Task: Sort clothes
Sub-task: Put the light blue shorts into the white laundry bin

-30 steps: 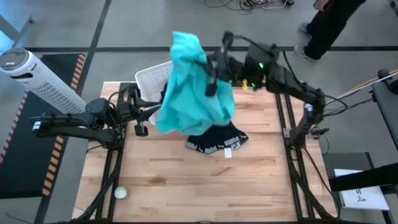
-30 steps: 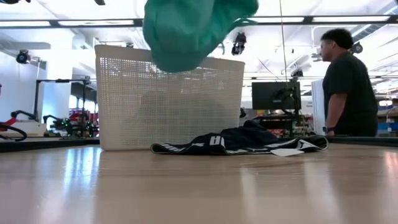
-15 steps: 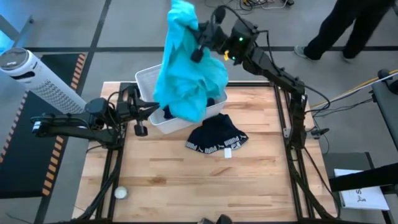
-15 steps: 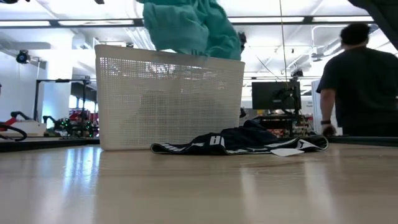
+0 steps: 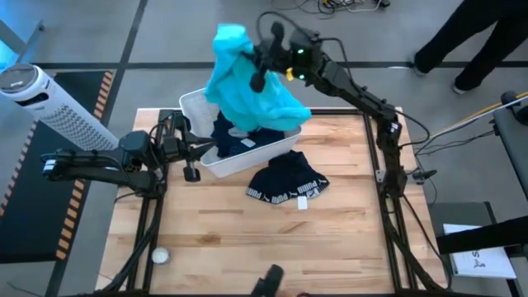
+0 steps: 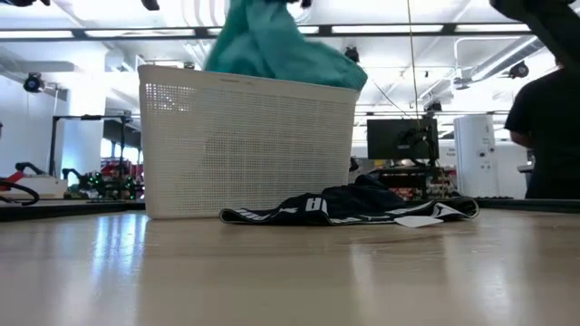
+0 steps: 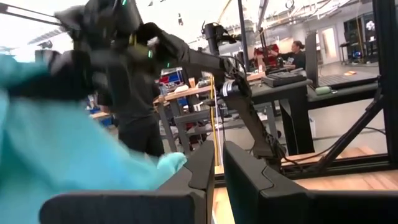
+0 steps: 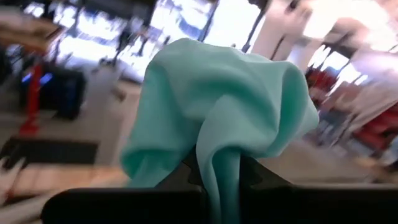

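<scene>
A teal garment [image 5: 252,87] hangs bunched from my right gripper [image 5: 261,68], which is shut on it above the far side of the white plastic basket [image 5: 216,165]. The garment's lower folds reach the basket's far right rim; it shows above the rim in the low view [image 6: 272,50]. Dark clothes [image 5: 239,136] lie inside the basket. Black shorts with a white-lettered waistband [image 5: 289,183] lie flat on the table just right of the basket. My left gripper [image 5: 194,157] is shut [image 7: 219,169] beside the basket's left wall; whether it touches it I cannot tell. My right gripper pinches a bunched fold of the teal garment [image 8: 217,155] between its two fingers [image 8: 191,171], several layers together. The cloth swells out beyond the fingertips. The garment hangs slack below the gripper, its lower part [image 5: 285,115] over the basket's far right rim.
A white tower fan [image 5: 49,99] stands off the table's left side. A small round white object [image 5: 159,256] lies at the near left corner. A person [image 5: 483,37] stands beyond the far right. Bare wood [image 5: 272,243] fills the near half.
My right gripper has gone toward the table's far left, still shut on the teal garment. The garment has swung from over the black shorts to above the basket, and its lower part has come down behind the basket's rim. The shorts and basket have stayed put.
</scene>
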`<action>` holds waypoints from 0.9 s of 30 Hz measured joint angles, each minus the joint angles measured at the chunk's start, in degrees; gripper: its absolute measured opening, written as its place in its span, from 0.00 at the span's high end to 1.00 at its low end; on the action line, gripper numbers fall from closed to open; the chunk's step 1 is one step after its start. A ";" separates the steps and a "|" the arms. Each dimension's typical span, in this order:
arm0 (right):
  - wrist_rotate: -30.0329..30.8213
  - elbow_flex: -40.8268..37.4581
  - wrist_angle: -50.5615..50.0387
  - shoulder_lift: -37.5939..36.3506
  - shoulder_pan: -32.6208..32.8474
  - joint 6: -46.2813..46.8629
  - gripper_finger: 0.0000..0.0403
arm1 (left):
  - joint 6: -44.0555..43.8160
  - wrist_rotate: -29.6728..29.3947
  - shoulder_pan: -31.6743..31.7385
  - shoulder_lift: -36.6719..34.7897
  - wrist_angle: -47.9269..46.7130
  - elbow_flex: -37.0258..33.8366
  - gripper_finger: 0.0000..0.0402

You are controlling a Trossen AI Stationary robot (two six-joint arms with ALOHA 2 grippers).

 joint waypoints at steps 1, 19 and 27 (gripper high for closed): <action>-0.01 -0.02 -0.66 1.05 0.01 0.03 1.00 | -0.08 -0.01 -0.01 -0.11 0.07 0.00 0.95; -0.50 -0.09 -5.73 11.00 1.93 4.07 0.85 | -0.40 0.02 -0.01 -0.83 -0.04 0.00 0.95; -0.92 -0.09 -6.80 5.17 4.53 3.65 0.57 | -0.18 0.02 -0.01 -0.83 -0.04 0.00 0.95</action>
